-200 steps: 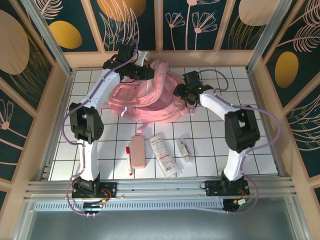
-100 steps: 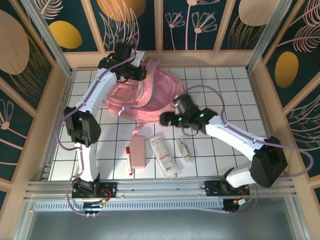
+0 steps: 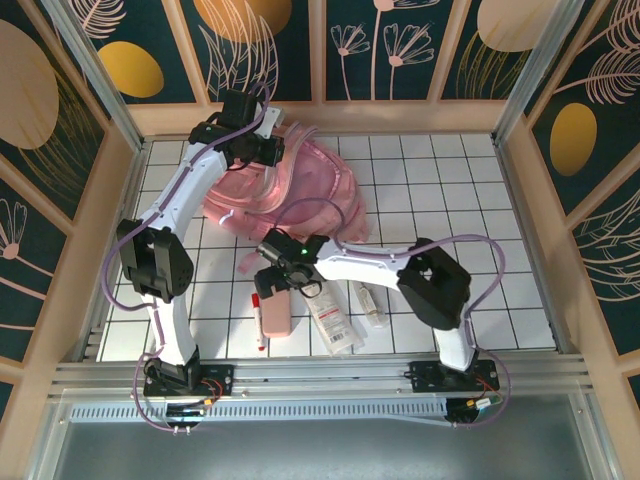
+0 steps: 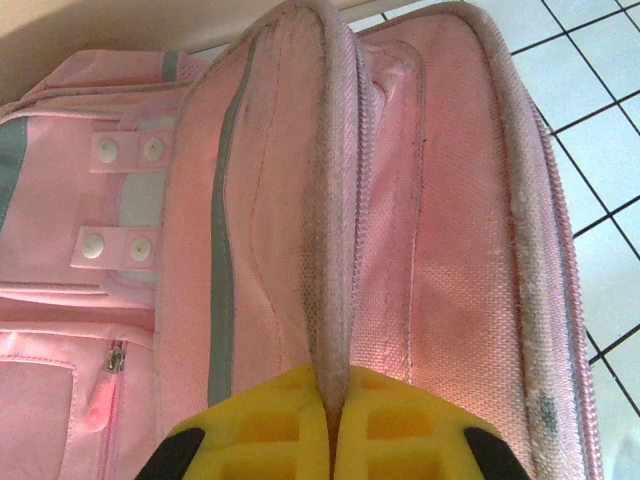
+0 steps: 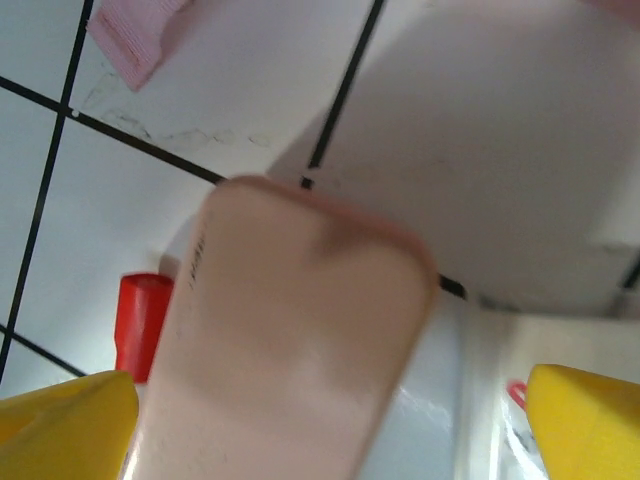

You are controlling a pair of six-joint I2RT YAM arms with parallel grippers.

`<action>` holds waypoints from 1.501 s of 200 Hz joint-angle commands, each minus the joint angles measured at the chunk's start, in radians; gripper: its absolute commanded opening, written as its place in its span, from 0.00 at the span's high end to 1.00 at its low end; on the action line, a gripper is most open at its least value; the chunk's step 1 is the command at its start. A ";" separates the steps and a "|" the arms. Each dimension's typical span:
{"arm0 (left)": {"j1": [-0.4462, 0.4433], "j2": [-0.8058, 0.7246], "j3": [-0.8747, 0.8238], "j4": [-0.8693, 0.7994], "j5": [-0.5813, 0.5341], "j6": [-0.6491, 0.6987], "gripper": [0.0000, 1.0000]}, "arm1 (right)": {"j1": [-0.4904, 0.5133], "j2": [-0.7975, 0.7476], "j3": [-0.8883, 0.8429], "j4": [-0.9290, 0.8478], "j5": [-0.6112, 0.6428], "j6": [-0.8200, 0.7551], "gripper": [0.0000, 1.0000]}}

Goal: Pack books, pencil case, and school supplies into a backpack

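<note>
The pink backpack point(image 3: 305, 190) lies at the back of the table. My left gripper point(image 3: 265, 150) is shut on its piped rim point(image 4: 335, 300), which runs up between the yellow fingers point(image 4: 260, 425) of that left gripper point(image 4: 335, 425). The pink pencil case point(image 3: 278, 312) lies near the front. My right gripper point(image 3: 273, 285) hovers over its far end, open. In the right wrist view the pencil case point(image 5: 290, 340) sits between the spread yellow fingertips point(image 5: 70, 420), untouched as far as I can tell. The red-and-white marker point(image 3: 259, 320), white packet point(image 3: 332, 315) and clear tube point(image 3: 370, 300) lie alongside. The navy book is out of view.
Wooden walls with metal posts point(image 3: 100, 110) close in the tiled table point(image 3: 450, 200). A loose backpack strap point(image 3: 248, 262) trails just left of my right gripper. The marker's red cap point(image 5: 140, 320) lies close beside the pencil case.
My right arm has swung from the backpack's right side down and left to above the pencil case. My left gripper has drawn the backpack's rim slightly left and back.
</note>
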 commanded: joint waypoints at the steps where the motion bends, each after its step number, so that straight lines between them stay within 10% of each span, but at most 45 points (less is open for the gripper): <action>1: 0.013 -0.013 0.037 0.105 0.013 -0.010 1.00 | 0.010 0.066 0.062 -0.089 0.000 -0.019 0.01; 93: 0.013 0.019 0.084 0.076 0.028 -0.020 1.00 | 0.022 0.225 0.251 -0.226 0.005 -0.025 0.01; 183: 0.013 0.029 0.116 0.059 0.010 0.002 1.00 | -0.010 0.185 0.234 -0.219 0.012 0.021 0.45; 228: 0.013 0.029 0.099 0.064 0.014 0.003 1.00 | -0.007 0.219 0.284 -0.286 0.032 0.057 0.16; 300: 0.013 0.041 0.155 0.012 -0.041 0.047 1.00 | -0.002 0.328 0.399 -0.466 -0.114 0.089 0.02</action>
